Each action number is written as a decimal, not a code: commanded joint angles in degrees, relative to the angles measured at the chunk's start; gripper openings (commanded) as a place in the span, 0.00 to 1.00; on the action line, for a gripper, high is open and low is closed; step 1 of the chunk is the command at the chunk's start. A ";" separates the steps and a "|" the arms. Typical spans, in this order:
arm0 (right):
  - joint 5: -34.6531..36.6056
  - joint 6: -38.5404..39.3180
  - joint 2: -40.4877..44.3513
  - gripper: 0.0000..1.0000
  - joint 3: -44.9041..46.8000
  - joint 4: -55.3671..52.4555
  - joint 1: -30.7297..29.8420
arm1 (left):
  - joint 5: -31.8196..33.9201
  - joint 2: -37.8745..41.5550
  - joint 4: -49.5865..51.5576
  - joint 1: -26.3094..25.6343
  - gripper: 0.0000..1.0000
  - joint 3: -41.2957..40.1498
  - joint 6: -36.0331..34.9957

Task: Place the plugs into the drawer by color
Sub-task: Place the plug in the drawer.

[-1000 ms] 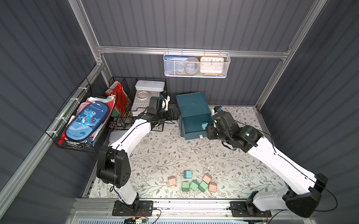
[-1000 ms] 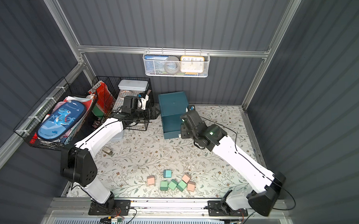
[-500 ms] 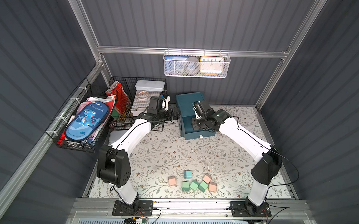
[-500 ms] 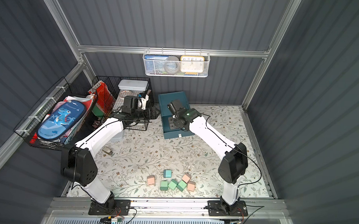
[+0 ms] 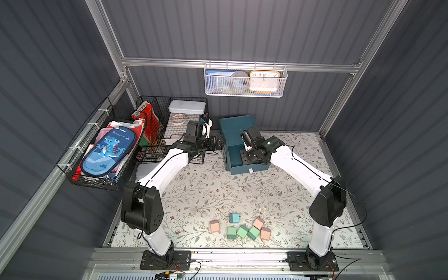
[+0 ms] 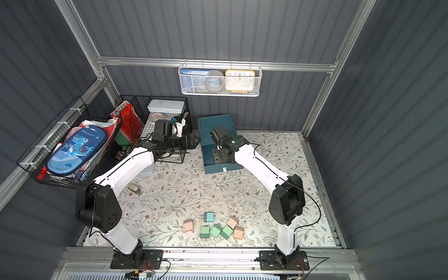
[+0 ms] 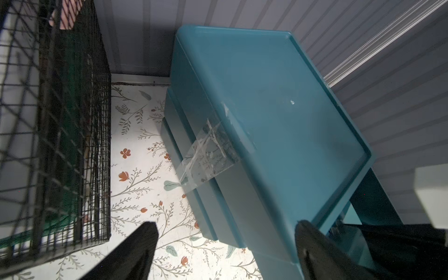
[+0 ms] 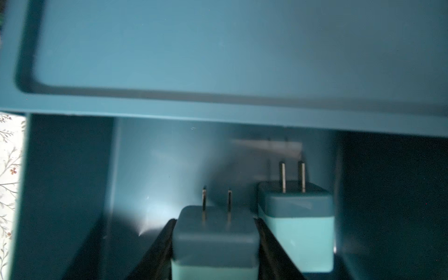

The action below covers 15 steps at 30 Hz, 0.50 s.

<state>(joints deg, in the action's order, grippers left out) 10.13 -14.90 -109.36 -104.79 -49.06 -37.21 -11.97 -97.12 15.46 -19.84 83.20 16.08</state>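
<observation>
Right arm (image 5: pixel 294 161) over teal cabinet's (image 5: pixel 235 125) pulled-out drawer (image 5: pixel 250 168); seven plugs (image 5: pixel 242 231) clustered on floral mat (image 5: pixel 216 186).

Drawer (image 7: pixel 266 97) smooth semi-gloss plastic — plug (image 8: pixel 214 237) matt plastic, metal prongs (image 8: pixel 229 206); basket (image 7: pixel 72 121) black wire.

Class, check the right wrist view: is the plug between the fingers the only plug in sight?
No: a second teal plug stands in the drawer beside the held plug.

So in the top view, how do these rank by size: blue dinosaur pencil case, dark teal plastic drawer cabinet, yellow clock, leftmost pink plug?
Blue dinosaur pencil case and dark teal plastic drawer cabinet look alike; the case seems nearer the camera, so unranked.
Yellow clock
Leftmost pink plug
</observation>
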 commanded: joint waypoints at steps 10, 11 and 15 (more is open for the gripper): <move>1.39 2.11 -1.90 0.58 -4.95 -3.41 0.61 | -1.19 0.18 0.17 -0.03 0.94 0.74 -1.05; 1.43 2.15 -1.82 0.60 -5.43 -3.64 0.68 | -1.20 0.24 0.17 -0.03 0.94 0.68 -1.00; 1.48 2.48 -1.86 0.64 -7.84 -4.86 0.73 | -1.28 0.44 0.17 -0.03 0.94 0.67 -1.12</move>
<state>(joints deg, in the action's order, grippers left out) 10.72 -12.84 -111.11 -110.24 -51.96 -36.73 -12.21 -97.12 15.46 -19.84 83.20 16.05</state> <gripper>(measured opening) 0.632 0.938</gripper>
